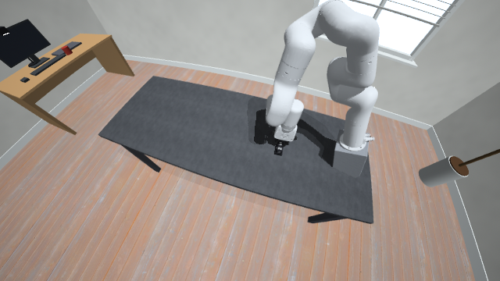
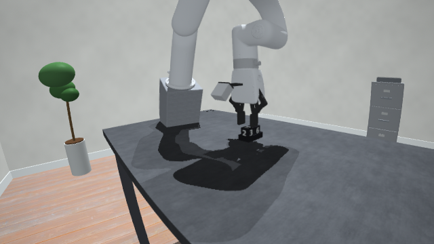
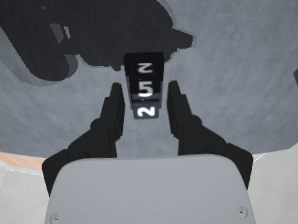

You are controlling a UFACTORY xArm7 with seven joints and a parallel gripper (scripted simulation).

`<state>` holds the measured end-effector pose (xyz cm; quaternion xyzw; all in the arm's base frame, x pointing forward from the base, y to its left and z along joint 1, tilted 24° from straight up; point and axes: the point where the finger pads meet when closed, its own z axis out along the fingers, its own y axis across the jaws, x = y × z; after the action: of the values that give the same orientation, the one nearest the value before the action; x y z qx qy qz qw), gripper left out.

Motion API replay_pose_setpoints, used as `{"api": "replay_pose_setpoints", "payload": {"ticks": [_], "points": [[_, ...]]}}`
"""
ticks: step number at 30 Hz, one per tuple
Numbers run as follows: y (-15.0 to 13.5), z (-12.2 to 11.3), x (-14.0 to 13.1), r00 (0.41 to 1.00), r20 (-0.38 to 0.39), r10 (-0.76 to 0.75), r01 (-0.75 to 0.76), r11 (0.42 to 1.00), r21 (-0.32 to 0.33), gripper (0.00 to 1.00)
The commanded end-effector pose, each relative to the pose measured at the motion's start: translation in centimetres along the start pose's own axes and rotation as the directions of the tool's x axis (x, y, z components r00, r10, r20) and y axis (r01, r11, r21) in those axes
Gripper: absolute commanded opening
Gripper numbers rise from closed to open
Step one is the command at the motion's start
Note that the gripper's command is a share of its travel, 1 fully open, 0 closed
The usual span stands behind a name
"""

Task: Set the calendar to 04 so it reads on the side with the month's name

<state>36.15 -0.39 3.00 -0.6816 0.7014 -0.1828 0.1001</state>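
The calendar is a small black tray holding two black cubes with white digits, standing on the dark table near the arm's base. In the exterior view the side facing the camera reads 2, 3 and 6. In the wrist view the cubes stand one behind the other, and I read 2, 5 and 2 on the faces turned to me. My gripper hangs just above the calendar, open. In the wrist view its fingers stand either side of the cubes with a gap on each side and touch nothing. In the top view the gripper hides most of the calendar.
The arm's grey base block stands on the table behind and left of the calendar. The table's near-left edge is a short way off. A potted plant, a filing cabinet and a wooden desk stand off the table.
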Motion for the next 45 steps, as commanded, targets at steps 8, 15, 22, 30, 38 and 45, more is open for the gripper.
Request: {"api": "replay_pose_setpoints", "payload": {"ticks": [8, 15, 22, 30, 38, 45], "points": [[-0.1, -1.6, 0.0, 1.0, -0.003, 0.0, 0.0, 1.0, 0.003, 0.47], [-0.1, -3.4, 0.0, 1.0, -0.003, 0.0, 0.0, 1.0, 0.003, 0.47], [-0.1, -5.1, 0.0, 1.0, -0.003, 0.0, 0.0, 1.0, 0.003, 0.47], [0.0, -6.1, 0.0, 1.0, -0.003, 0.0, 0.0, 1.0, 0.003, 0.47], [0.0, -6.5, 0.0, 1.0, -0.003, 0.0, 0.0, 1.0, 0.004, 0.47], [0.0, -6.5, 0.0, 1.0, -0.003, 0.0, 0.0, 1.0, 0.004, 1.0]]}}
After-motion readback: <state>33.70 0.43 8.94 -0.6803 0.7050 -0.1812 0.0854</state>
